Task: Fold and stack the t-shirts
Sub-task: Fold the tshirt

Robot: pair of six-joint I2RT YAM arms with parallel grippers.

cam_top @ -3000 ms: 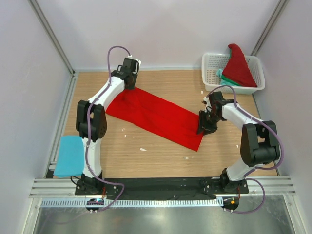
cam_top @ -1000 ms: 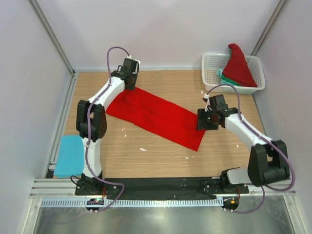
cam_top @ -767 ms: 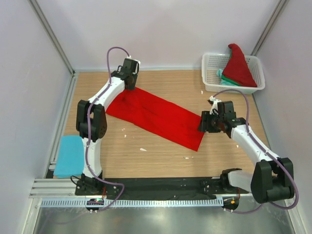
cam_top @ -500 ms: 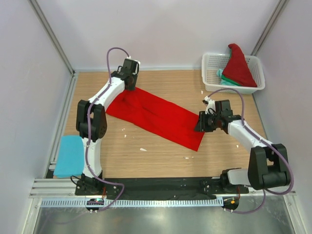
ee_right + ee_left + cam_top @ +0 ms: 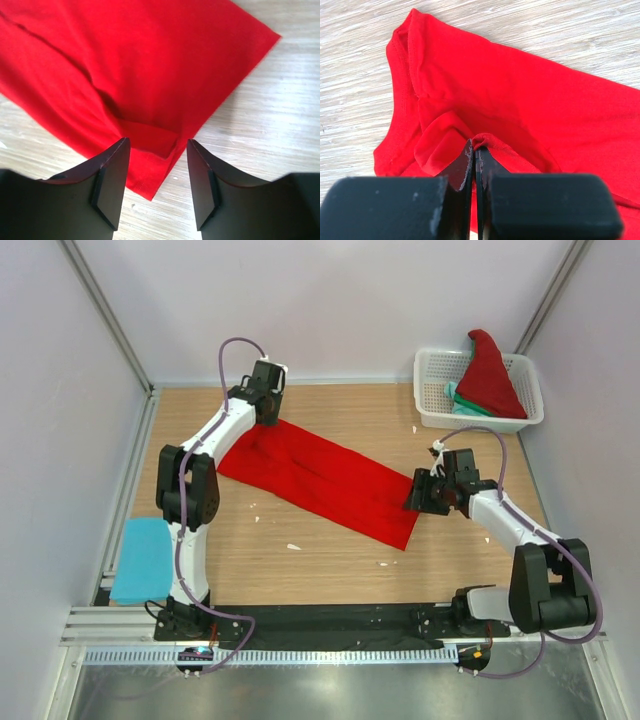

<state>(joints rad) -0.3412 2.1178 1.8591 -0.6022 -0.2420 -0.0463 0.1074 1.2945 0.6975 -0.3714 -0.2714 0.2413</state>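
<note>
Far L, a folded light-blue cloth t-shirt [image 5: 140, 558] lies on the wooden table [image 5: 330, 570]; left tool [image 5: 474, 150] is fully closed, pinching a fold at the far-L end of the bright red cloth t-shirt [image 5: 320, 478] spread diagonally across table centre. Right tool [image 5: 157, 142] is half open, gripping nothing, jaws either side of that shirt's R edge; far R, white plastic lattice basket [image 5: 432, 375] holds a red cloth shirt [image 5: 490, 375] & a teal-green cloth shirt [image 5: 462, 403].

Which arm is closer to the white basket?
Right. The right arm reaches the end of the red shirt nearest the basket; the left arm holds its opposite end, farther away.
</note>
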